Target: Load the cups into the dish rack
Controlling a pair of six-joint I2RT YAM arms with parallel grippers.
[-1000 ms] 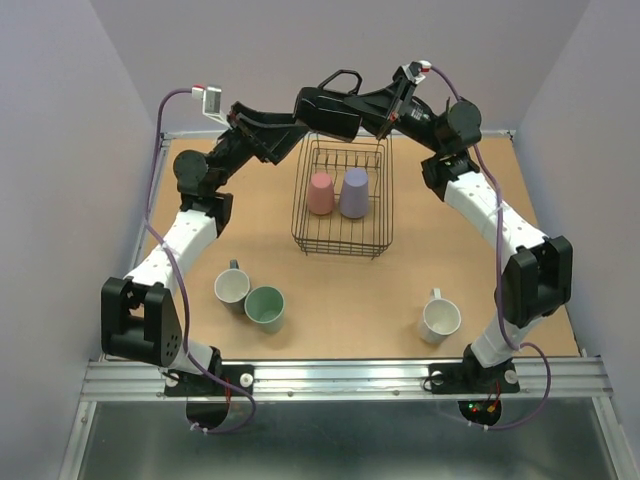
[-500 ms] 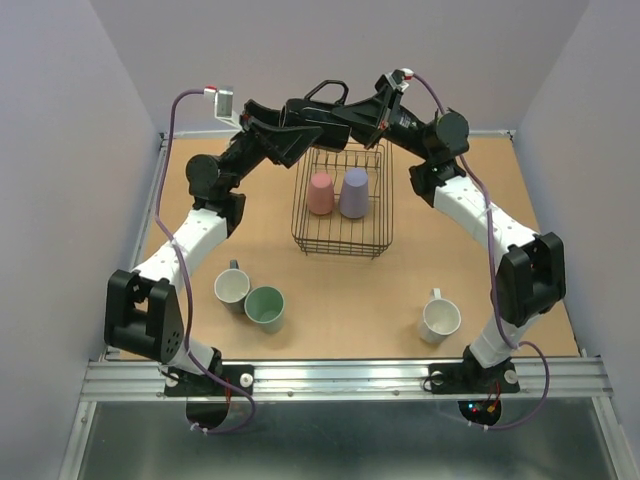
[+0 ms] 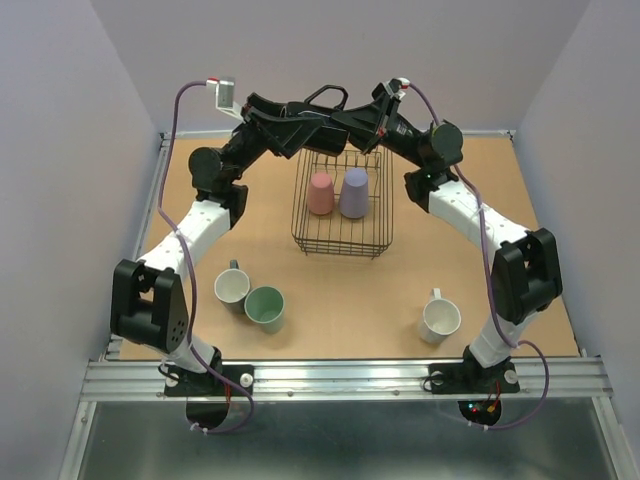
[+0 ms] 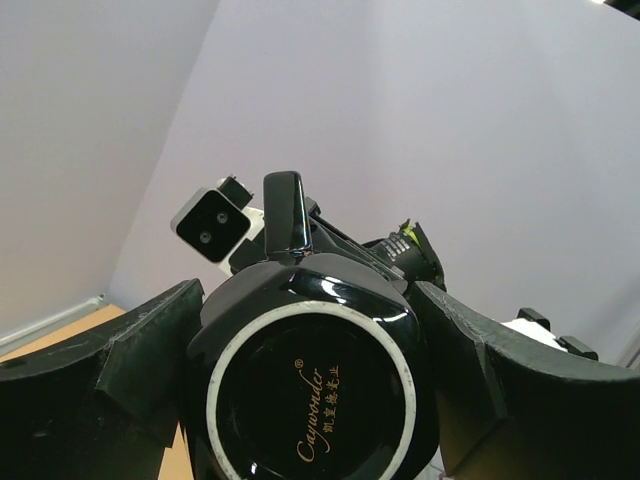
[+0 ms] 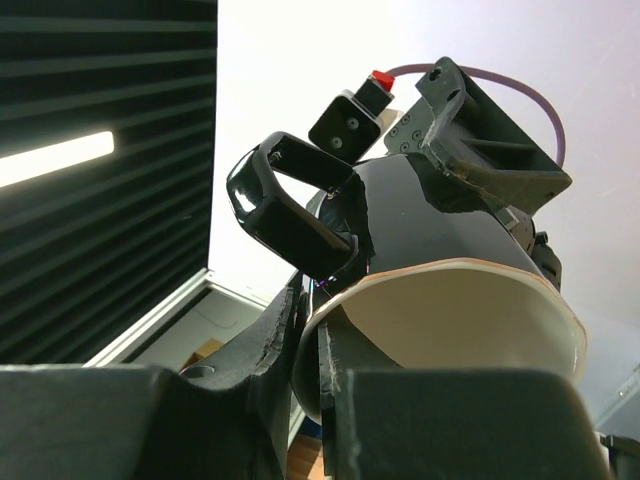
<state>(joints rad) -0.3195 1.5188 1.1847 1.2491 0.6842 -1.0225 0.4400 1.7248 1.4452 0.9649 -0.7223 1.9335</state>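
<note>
Top view, dark mug (image 3: 322, 108): it hangs in the air between the left claw (image 3: 300, 112) and the right claw (image 3: 356, 116), handle up. Both claws meet on it, which looks like a hand-over to re-grip it for loading.
Top view, dish rack (image 3: 340, 243): it stands on the counter (image 3: 450, 220) just below both claws. A pink cup (image 3: 320, 193) and a lavender cup (image 3: 353, 192) sit mouth-down inside it, side by side.
Top view, waiting cups: a grey-blue mug (image 3: 232, 285) and a pale green cup (image 3: 265, 305) sit just beside each other, far below the left claw. A white mug (image 3: 440, 318) sits far below the right claw.
Left wrist, left claw (image 4: 308, 300): it is clenched on the dark mug's body, with fingers (image 4: 150, 350) on both flanks and the base facing the camera.
Right wrist, right claw (image 5: 310, 340): it appears to pinch the mug's rim wall beside the handle (image 5: 285, 200), with the cream mouth facing the camera.
Next need: one claw must let go before the mug goes down.
</note>
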